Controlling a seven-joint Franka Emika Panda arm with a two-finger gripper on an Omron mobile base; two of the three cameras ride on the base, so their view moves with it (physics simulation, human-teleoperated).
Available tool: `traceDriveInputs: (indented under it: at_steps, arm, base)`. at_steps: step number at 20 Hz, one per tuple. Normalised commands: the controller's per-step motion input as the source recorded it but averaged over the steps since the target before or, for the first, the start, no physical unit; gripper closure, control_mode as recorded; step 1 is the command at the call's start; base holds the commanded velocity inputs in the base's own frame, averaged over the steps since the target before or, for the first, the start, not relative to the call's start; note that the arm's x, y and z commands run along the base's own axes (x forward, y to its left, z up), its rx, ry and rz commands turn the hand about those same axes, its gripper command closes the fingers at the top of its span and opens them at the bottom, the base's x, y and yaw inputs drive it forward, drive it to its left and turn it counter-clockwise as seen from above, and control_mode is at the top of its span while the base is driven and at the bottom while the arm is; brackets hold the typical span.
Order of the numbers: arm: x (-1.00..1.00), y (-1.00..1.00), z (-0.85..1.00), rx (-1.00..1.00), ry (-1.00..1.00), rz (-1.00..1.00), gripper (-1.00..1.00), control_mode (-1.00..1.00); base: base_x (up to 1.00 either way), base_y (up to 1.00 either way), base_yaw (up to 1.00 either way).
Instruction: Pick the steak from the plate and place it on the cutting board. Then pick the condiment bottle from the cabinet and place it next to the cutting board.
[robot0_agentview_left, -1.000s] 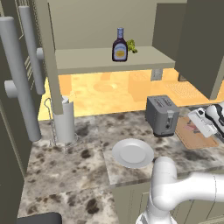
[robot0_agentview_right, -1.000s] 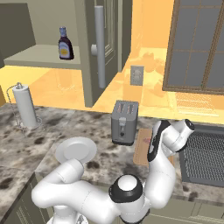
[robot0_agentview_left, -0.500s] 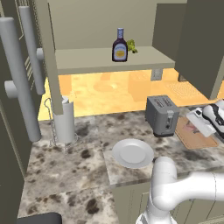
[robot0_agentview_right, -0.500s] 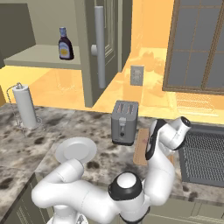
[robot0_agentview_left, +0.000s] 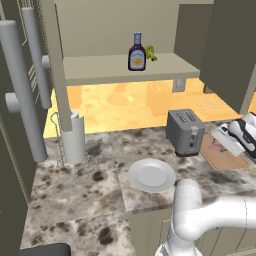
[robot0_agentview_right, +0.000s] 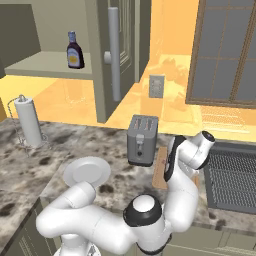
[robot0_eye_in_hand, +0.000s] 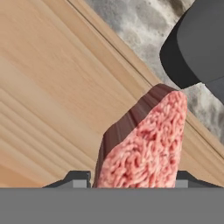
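Cabinet shelf (robot0_agentview_left: 120, 70): yellow-labelled bottle (robot0_agentview_left: 136, 52), unreadable

i see a boxy silver two-slot toaster (robot0_agentview_left: 185, 132) on the speckled grey stone counter (robot0_agentview_left: 90, 187). a white paper-towel roll on a wire stand (robot0_agentview_left: 73, 137) sits well left of it. tall grey cylindrical handles (robot0_agentview_left: 21, 95) are at far left.

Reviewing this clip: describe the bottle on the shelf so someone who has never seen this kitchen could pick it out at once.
Start at the big beige-olive cabinet above the counter and look along its open shelf. The bottle stands upright toward the shelf's right side, next to a small green leafy vegetable. It is dark purple-brown with a narrow neck, a blue-grey cap and a yellow-white label, and taller than the vegetable.
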Motion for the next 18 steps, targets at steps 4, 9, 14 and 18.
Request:
traceDriveInputs:
  at_steps: [4, 9, 14, 18]
  arm:
    - [-0.12, 0.0, -0.7, -0.03, 0.0, 0.1, 1.0, -1.0]
    - [-0.09, 0.0, -0.67, -0.02, 0.0, 0.09, 1.0, -1.0]
    - [-0.12, 0.0, -0.68, -0.03, 0.0, 0.09, 1.0, -1.0]
    - [-0.14, 0.0, -0.69, -0.03, 0.0, 0.08, 1.0, -1.0]
  base:
    - [0.0, 0.0, 0.0]
    - [0.0, 0.0, 0.0]
    - [0.0, 0.0, 0.0]
    - [0.0, 0.0, 0.0]
